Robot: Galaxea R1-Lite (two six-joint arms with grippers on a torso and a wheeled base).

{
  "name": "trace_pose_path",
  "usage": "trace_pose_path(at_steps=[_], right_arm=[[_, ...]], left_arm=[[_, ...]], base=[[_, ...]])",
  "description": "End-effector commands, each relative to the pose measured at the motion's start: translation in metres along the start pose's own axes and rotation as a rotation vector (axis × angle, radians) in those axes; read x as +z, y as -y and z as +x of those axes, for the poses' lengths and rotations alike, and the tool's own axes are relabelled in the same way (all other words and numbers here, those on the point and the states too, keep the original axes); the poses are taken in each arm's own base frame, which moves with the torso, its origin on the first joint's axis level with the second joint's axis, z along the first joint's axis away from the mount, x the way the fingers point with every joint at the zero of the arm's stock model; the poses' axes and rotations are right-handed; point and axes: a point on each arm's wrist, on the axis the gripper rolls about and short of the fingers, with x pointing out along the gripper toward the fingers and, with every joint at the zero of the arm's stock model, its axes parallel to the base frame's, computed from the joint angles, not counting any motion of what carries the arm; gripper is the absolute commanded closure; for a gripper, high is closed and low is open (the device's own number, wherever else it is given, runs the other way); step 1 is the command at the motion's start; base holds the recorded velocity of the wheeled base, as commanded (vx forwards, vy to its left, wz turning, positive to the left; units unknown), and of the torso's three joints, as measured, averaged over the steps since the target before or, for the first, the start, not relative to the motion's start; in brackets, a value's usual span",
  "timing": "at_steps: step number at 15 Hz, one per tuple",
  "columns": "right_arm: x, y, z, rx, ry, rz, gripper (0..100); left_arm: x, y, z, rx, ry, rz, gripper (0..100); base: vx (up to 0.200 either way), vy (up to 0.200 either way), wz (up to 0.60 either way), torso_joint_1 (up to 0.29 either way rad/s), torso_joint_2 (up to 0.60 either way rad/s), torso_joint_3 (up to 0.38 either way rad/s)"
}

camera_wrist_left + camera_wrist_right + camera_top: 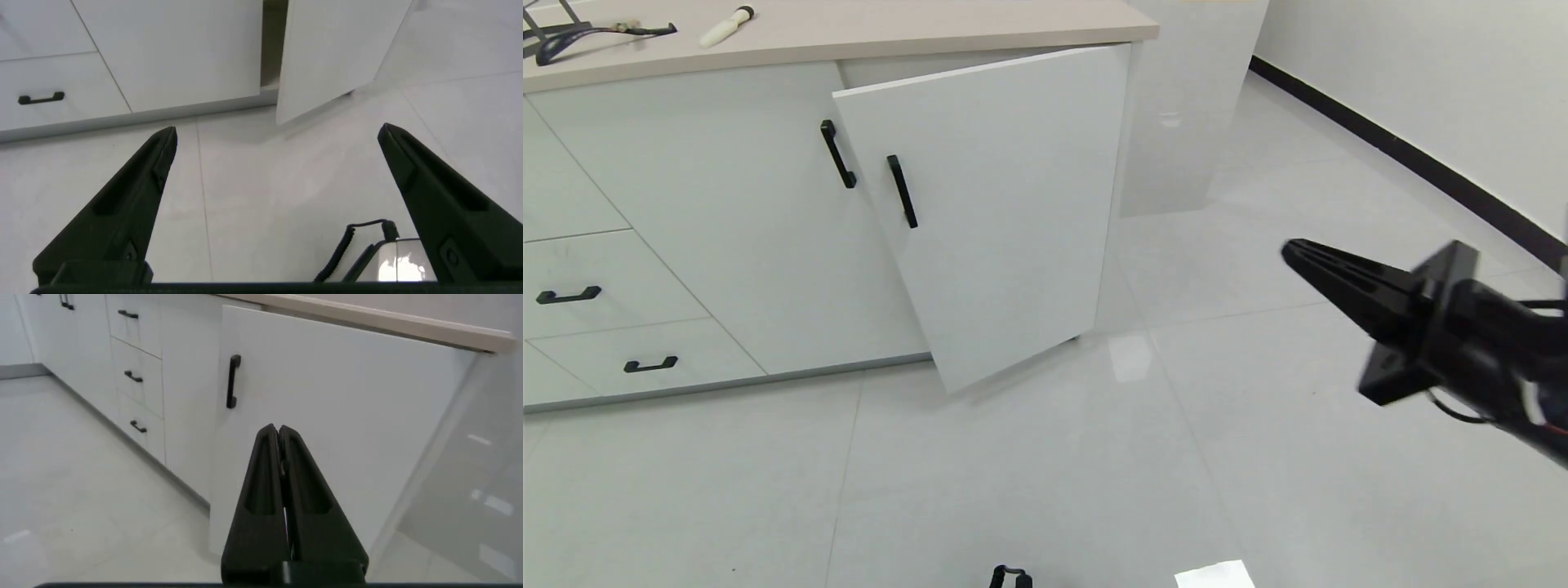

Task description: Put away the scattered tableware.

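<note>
Right pincer [1294, 253] closed | cabinet door [996, 212] ajar, interior hidden

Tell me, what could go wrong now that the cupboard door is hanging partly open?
1. The cupboard door juts out over the floor. The right tool, shut and raised off to its side, could bump it on a careless swing.
2. The left tool, open and low over the floor, faces the door's bottom corner. Rolling forward might catch it.
</note>
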Motion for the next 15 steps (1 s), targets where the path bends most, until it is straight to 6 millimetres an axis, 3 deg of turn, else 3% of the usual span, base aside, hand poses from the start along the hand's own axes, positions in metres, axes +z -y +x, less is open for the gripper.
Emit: trace_pose_path(at_steps=[1, 2, 3, 6, 8, 9, 11, 12, 15], right_arm=[[0.042, -0.037, -0.105, -0.155, 0.050, -0.127, 100], [0.074, -0.060, -0.144, -0.260, 0.160, -0.279, 100], [0.080, -0.080, -0.164, -0.298, 0.186, -0.316, 100], [0.056, -0.131, -0.210, -0.334, 0.128, -0.294, 100], [0.046, -0.136, -0.212, -0.337, 0.079, -0.266, 100], [0.036, -0.134, -0.212, -0.404, 0.001, -0.167, 100], [0.004, -0.130, -0.219, -0.689, -0.268, 0.057, 100], [-0.008, -0.132, -0.222, -0.745, -0.368, 0.142, 100], [-0.013, -0.133, -0.225, -0.798, -0.439, 0.146, 100]], left_arm=[[0.000, 0.000, 0.000, 0.000, -0.001, -0.001, 0], [0.000, 0.000, 0.000, 0.000, -0.001, -0.002, 0], [0.000, 0.000, 0.000, 0.000, -0.001, 0.001, 0], [0.000, 0.000, 0.000, 0.002, -0.001, -0.001, 0], [0.000, 0.000, 0.000, 0.000, -0.001, 0.002, 0], [0.000, 0.000, 0.000, 0.000, -0.001, 0.002, 0], [0.000, 0.000, 0.000, 0.000, -0.001, 0.004, 0], [0.000, 0.000, 0.000, 0.000, -0.001, 0.004, 0], [0.000, 0.000, 0.000, 0.000, 0.001, 0.002, 0]], base=[[0.000, 0.000, 0.00, 0.000, 0.00, 0.000], [0.000, 0.000, 0.00, 0.000, 0.00, 0.000], [0.000, 0.000, 0.00, 0.000, 0.00, 0.000], [0.000, 0.000, 0.00, 0.000, 0.00, 0.000], [0.000, 0.000, 0.00, 0.000, 0.00, 0.000], [0.000, 0.000, 0.00, 0.000, 0.00, 0.000], [0.000, 0.000, 0.00, 0.000, 0.00, 0.000], [0.000, 0.000, 0.00, 0.000, 0.00, 0.000], [0.000, 0.000, 0.00, 0.000, 0.00, 0.000]])
